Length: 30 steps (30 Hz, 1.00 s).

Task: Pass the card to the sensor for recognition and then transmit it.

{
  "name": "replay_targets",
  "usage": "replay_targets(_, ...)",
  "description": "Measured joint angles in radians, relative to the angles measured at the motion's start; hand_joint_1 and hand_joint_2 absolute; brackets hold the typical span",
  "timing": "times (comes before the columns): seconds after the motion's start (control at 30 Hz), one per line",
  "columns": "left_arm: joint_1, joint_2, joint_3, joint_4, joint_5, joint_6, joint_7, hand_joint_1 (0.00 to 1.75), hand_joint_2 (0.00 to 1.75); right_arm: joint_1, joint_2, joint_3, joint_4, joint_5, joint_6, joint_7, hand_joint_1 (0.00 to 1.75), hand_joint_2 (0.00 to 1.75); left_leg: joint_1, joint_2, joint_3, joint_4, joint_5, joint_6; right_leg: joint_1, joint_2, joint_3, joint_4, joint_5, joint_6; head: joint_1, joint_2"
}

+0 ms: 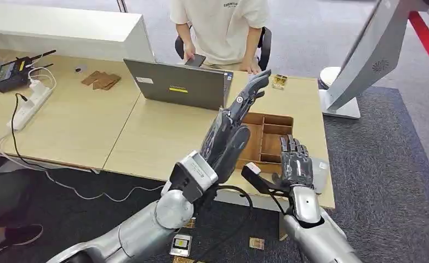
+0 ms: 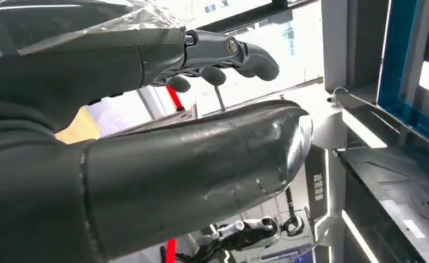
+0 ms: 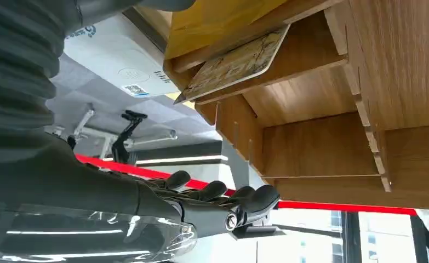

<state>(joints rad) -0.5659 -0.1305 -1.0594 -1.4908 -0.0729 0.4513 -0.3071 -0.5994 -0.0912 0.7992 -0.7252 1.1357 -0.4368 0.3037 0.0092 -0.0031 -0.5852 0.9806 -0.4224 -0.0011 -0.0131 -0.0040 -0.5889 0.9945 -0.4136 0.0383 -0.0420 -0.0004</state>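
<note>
1. At the far left of the head view, a white power strip (image 1: pixel 32 102) and a small black device with antennas (image 1: pixel 12 73) sit on the pale wooden table (image 1: pixel 91 131).
2. Further right, a grey laptop (image 1: pixel 180 84) stands open with its lid's back to the camera; behind it sits a person (image 1: pixel 220 27) in a cream shirt, holding a phone.
3. The left hand (image 1: pixel 235 123) is raised over the table, just in front of the wooden tray (image 1: pixel 269 137). Its fingers are stretched out straight and close together, grasping nothing (the left wrist view confirms this: extended fingers, thumb apart, nothing between them).
4. The right hand (image 1: pixel 294 161) hovers at the tray's near edge, fingers gently curled and side by side, holding nothing I can see.
5. The right wrist view shows what the head view does not: a patterned card (image 3: pixel 234 63) lying tilted in a compartment of the tray, apart from the right hand's fingers (image 3: pixel 250 198).
6. At the far right stands a white tilted sensor stand (image 1: pixel 365 60).
</note>
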Motion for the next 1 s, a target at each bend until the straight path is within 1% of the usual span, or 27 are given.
replay_targets(0.23,-0.001,0.000,-0.004,0.000,0.001,-0.005,0.000,0.00,0.00,-0.001,0.006,0.002,0.005,0.000,0.002,-0.003,0.00,1.75,0.000,0.000,0.000,0.000,0.000,0.000,0.000,0.000,0.000,0.000,0.000,0.000,0.000,0.000)
replay_targets(0.27,-0.001,0.000,-0.005,0.000,0.001,-0.006,0.000,0.00,0.00,-0.001,0.006,0.002,0.005,0.000,0.003,-0.005,0.14,1.75,0.000,0.000,0.000,0.000,0.000,0.000,0.000,0.000,0.000,0.000,0.000,0.000,0.000,0.000)
replay_targets(0.3,-0.002,0.000,-0.005,0.000,0.001,-0.006,0.000,0.00,0.00,-0.001,0.008,0.003,0.007,0.000,0.005,-0.008,0.72,1.75,0.000,0.000,0.000,0.000,0.000,0.000,0.000,0.000,0.000,0.000,0.000,0.000,0.000,0.000)
replay_targets(0.33,-0.002,0.000,-0.006,0.000,0.001,-0.006,0.000,0.00,0.00,-0.001,0.010,0.003,0.008,0.000,0.008,-0.010,1.50,1.75,0.000,0.000,0.000,0.000,0.000,0.000,0.000,0.000,0.000,0.000,0.000,0.000,0.000,0.000)
replay_targets(0.4,-0.002,0.000,-0.008,0.000,0.001,-0.007,0.000,0.00,0.00,-0.001,0.013,0.005,0.009,0.000,0.011,-0.013,1.68,1.75,0.000,0.000,0.000,0.000,0.000,0.000,0.000,0.000,0.000,0.000,0.000,0.000,0.000,0.000)
replay_targets(0.47,-0.003,0.000,-0.010,0.000,0.001,-0.007,0.000,0.00,0.00,-0.002,0.015,0.006,0.013,0.001,0.021,-0.018,1.75,1.75,0.000,0.000,0.000,0.000,0.000,0.000,0.000,0.000,0.000,0.000,0.000,0.000,0.000,0.000)
replay_targets(0.67,-0.005,0.000,-0.010,0.000,0.001,-0.007,0.008,0.00,0.00,-0.001,0.020,0.010,0.023,-0.003,0.048,-0.026,1.75,1.75,0.000,0.000,0.000,0.000,0.000,0.000,0.000,0.000,0.000,0.000,0.000,0.000,0.000,0.000)
replay_targets(1.0,-0.008,0.000,-0.012,0.007,0.000,-0.015,0.010,0.00,0.00,-0.001,0.021,0.016,0.024,-0.005,0.053,-0.026,1.75,1.75,0.000,0.000,0.000,0.000,0.000,0.000,0.000,0.000,0.000,0.000,0.000,0.000,0.000,0.000)
